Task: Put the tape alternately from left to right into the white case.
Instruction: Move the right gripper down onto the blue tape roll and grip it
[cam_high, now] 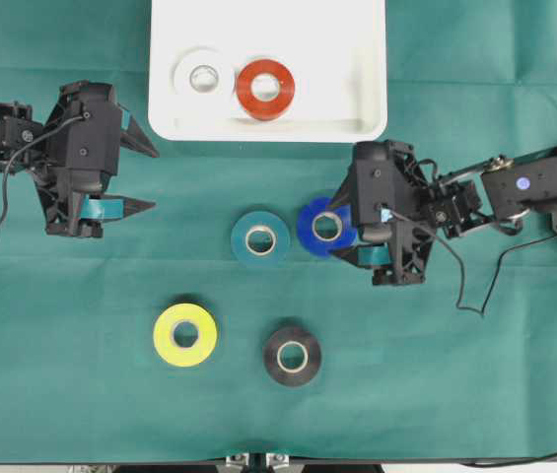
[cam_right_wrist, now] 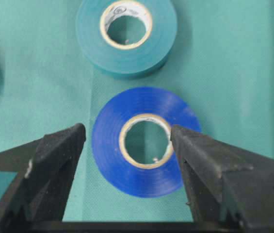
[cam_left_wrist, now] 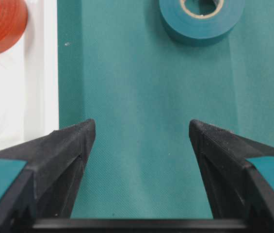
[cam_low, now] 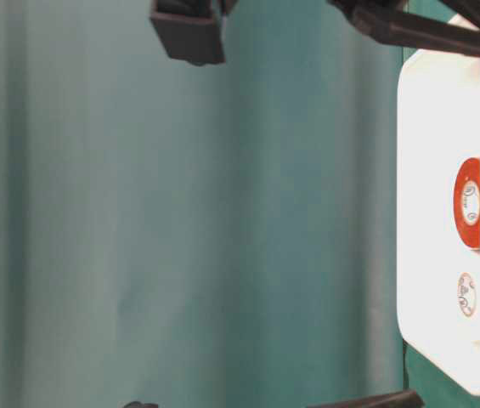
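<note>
White (cam_high: 203, 77), red-orange (cam_high: 265, 88) rolls flat in white case (cam_high: 357, 118); teal (cam_high: 260, 238), blue (cam_high: 319, 226), yellow (cam_high: 184, 335), black (cam_high: 292, 356) on cloth.

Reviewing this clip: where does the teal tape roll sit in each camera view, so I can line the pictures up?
Overhead: teal roll lies on the cloth at the centre, just left of the blue roll.
Table-level: not seen here.
Left wrist: at the top edge, right of centre, ahead of the open left pincer.
Right wrist: top centre, directly beyond the blue roll.
Shared landmark: the blue roll beside it, seen overhead and by the right wrist.

Both hands (cam_high: 150, 178) (cam_high: 342, 229) spread wide
</note>
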`<state>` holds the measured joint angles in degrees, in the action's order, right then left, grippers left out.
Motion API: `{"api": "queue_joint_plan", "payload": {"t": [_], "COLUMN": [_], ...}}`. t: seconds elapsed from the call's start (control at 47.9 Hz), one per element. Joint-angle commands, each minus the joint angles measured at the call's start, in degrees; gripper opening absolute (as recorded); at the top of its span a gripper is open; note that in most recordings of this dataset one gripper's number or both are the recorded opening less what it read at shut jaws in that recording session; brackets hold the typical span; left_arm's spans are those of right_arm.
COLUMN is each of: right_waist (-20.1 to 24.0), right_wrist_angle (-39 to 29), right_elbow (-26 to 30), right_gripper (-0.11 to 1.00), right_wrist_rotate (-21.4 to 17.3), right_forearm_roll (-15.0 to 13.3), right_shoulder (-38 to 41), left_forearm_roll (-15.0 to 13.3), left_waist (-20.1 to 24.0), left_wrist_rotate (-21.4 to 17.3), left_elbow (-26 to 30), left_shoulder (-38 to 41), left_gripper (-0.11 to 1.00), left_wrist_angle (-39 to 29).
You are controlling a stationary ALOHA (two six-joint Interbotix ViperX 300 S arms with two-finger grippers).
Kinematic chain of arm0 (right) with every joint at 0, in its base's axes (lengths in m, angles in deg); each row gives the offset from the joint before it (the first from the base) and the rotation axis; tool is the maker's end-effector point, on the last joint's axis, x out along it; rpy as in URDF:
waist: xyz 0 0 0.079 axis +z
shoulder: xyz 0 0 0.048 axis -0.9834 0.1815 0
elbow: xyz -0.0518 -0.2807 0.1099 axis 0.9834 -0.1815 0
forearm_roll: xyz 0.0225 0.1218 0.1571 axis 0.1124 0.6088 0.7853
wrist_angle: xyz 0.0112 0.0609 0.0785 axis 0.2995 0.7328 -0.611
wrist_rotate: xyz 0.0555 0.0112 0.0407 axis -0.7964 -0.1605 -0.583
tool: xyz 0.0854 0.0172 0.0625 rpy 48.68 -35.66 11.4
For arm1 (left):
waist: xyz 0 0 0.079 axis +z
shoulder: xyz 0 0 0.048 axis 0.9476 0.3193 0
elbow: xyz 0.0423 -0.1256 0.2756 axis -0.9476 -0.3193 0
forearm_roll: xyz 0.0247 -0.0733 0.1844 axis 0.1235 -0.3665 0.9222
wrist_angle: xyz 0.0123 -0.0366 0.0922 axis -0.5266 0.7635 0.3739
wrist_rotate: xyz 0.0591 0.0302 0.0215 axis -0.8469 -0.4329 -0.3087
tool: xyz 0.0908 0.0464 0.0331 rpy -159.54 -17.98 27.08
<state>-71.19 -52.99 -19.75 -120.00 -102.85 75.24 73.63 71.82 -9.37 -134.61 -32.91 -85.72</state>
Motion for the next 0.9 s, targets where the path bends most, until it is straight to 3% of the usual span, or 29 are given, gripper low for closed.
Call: {"api": "queue_joint_plan", "payload": {"t": [0.0, 0.585, 0.877], "right_waist": [0.88, 1.76, 1.76], "right_wrist_angle": [1.85, 2.29, 1.93], "right_elbow": [0.62, 2.02, 3.25], "right_gripper": [0.79, 0.79, 0.78], "right_wrist_rotate": [-0.18, -2.99, -2.99], "right_forearm_roll": [0.09, -0.09, -0.26], "right_shoulder": [0.62, 7.65, 9.49], "left_forearm_roll": [-0.09, -0.09, -0.09], "left_waist": [-0.09, -0.18, -0.09], "left_wrist_rotate": [0.0, 0.09, 2.72], "left_elbow": [0.53, 0.44, 0.26], "left_shoulder": [-0.44, -0.44, -0.44], "left_gripper": [0.9, 0.9, 0.9], "left_wrist_angle": [0.35, 0.35, 0.35]}}
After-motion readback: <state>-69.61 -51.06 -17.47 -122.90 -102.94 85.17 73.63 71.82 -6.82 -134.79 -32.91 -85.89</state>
